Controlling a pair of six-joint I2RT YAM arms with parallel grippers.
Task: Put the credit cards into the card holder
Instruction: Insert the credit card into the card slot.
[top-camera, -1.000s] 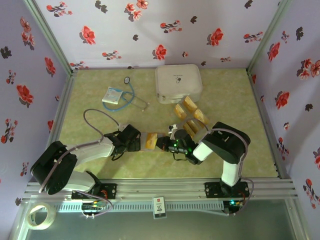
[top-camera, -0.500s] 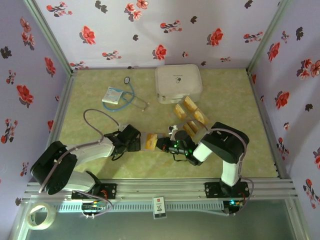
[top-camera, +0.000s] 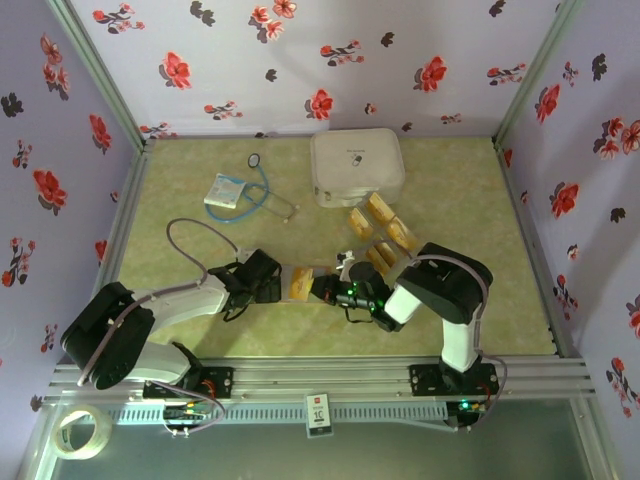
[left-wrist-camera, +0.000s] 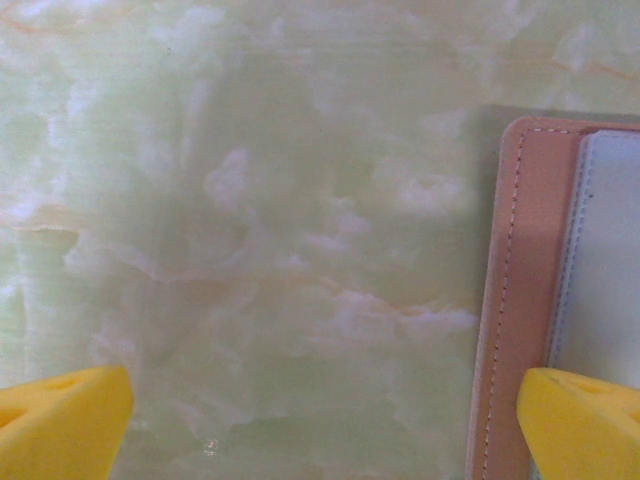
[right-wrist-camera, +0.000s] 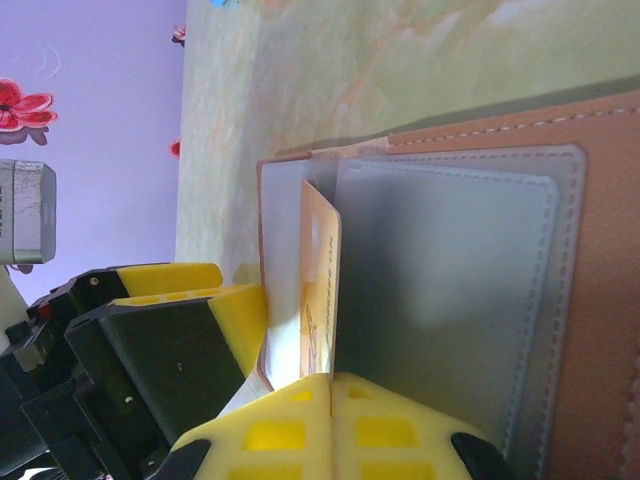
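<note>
Green marbled bench (top-camera: 470, 200), floral walls behind. Card holder (top-camera: 300, 283) is laid open at near centre between both tools. One credit card (right-wrist-camera: 320, 280) is partly seated in a pocket and looks to be pinched by the closed right tool (right-wrist-camera: 330, 400). The card holder's left edge is straddled by the wide-open left tool (left-wrist-camera: 320, 420). Several credit cards (top-camera: 400, 232) are left loose, just far-right of it.

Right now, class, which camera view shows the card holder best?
The right wrist view: the card holder sits close up, grey pockets and stitching plain, a credit card tucked between them. The left wrist view catches a stitched edge of it; the top external view shows it tiny between the arms.
</note>
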